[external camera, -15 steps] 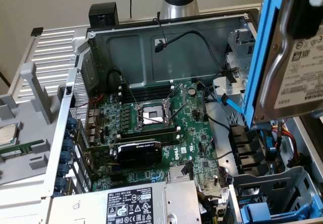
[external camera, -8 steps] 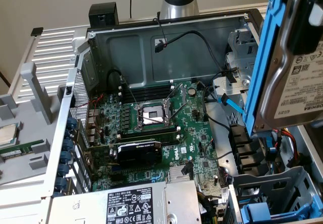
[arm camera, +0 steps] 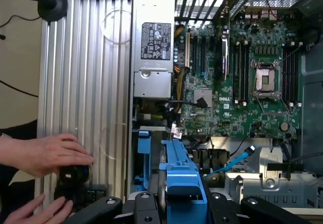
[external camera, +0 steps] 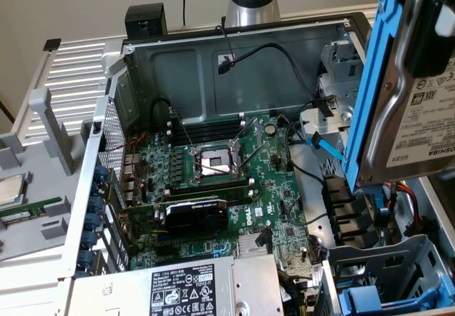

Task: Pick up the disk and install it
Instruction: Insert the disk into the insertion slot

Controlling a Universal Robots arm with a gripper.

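Disk (external camera: 421, 120) hangs above the computer case (external camera: 192, 74), clamped in the part-closed claw (arm camera: 182, 204); seating likely demands squaring to the drive bay (external camera: 398, 262).

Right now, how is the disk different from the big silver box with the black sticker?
The disk has a white label; the box has a black one. The disk sits in a blue carrier; the box is bare metal. The gripper holds the disk up, tilted; the box lies flat inside the case. Both are silver metal.
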